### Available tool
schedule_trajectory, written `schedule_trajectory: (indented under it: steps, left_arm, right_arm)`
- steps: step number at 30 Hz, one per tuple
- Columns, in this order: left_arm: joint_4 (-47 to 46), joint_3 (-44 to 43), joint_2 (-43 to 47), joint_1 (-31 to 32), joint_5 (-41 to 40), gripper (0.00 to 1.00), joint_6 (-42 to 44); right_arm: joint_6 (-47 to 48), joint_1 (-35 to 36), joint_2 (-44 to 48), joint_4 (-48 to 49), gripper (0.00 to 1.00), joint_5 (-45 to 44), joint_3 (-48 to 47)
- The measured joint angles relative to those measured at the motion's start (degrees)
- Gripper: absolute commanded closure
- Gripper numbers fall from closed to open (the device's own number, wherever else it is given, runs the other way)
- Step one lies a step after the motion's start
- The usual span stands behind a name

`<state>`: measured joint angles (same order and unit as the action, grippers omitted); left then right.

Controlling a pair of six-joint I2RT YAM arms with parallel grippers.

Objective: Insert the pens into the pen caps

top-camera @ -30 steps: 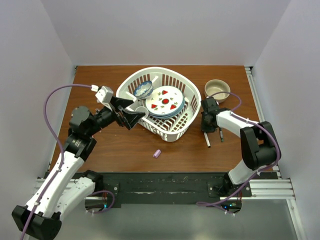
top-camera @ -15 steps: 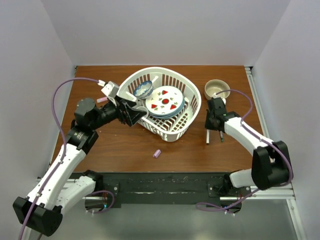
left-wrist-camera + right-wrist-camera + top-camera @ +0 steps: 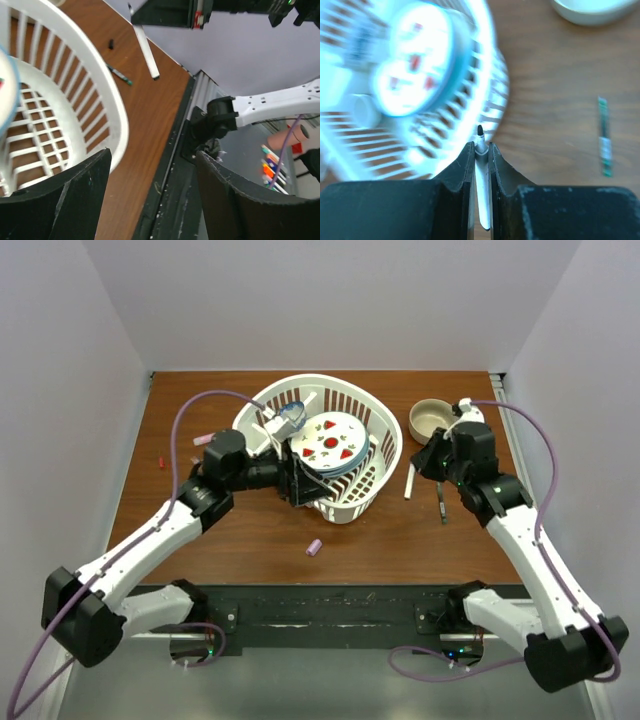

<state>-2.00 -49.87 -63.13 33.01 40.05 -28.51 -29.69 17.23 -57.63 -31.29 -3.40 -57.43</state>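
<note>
Top view: my right gripper [image 3: 420,466] is clamped on a white pen [image 3: 410,483] just right of the basket [image 3: 372,416], with the pen hanging tilted off the table. A dark pen [image 3: 441,505] lies flat on the table right of the basket. A lilac-pink pen [image 3: 203,440] lies left of it, and a red cap [image 3: 161,461] is further left. A lilac cap [image 3: 314,547] sits on the near side of the basket. My left gripper [image 3: 303,483] is at the basket's near-left wall. Left wrist: the jaws are apart with nothing between them and the basket rim is below. A black cap [image 3: 110,44] is on the table beyond the basket, near the dark pen. Right wrist: both fingers pinch the white barrel just behind its black tip, which points toward the basket. Handling, as I judge it: the pens are light, stiff, smooth plastic and likely to roll or twist in a pinch, so I'd grip mid-barrel and leave the tip free. The caps are tiny and easily knocked away, so I'd grip them across the sides with the mouth clear. Count: three pens seen, with the fourth not in view, and three caps.
</note>
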Motion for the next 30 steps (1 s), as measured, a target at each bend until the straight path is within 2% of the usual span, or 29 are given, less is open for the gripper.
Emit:
schedule_trajectory:
  steps: [3, 9, 15, 22, 30]
  left_arm:
    - [-3.02, -2.27, -3.91, 3.48, 0.28, 0.30, -2.10]
    - [-14.49, -6.43, -11.26, 5.03, 2.03, 0.34, -8.44]
    - [-22.56, -9.90, -20.35, 7.50, 4.15, 0.35, -14.93]
    - [-27.67, -13.51, -24.37, 10.27, 5.84, 0.39, -19.15]
    - [-33.51, -13.99, -28.15, 11.15, 7.96, 0.63, -23.04]
  right_arm:
    - [-3.50, 0.02, 3.63, 3.37, 1.00, 5.79, -1.07]
    - [-11.52, 0.39, 9.77, 12.33, 1.00, 13.81, 1.07]
    - [-15.63, 0.50, 12.83, 19.19, 1.00, 16.87, 3.50]
    - [-16.81, 0.50, 13.09, 21.90, 1.00, 18.69, 4.50]
    - [-17.86, 0.50, 14.27, 23.28, 1.00, 19.78, 6.97]
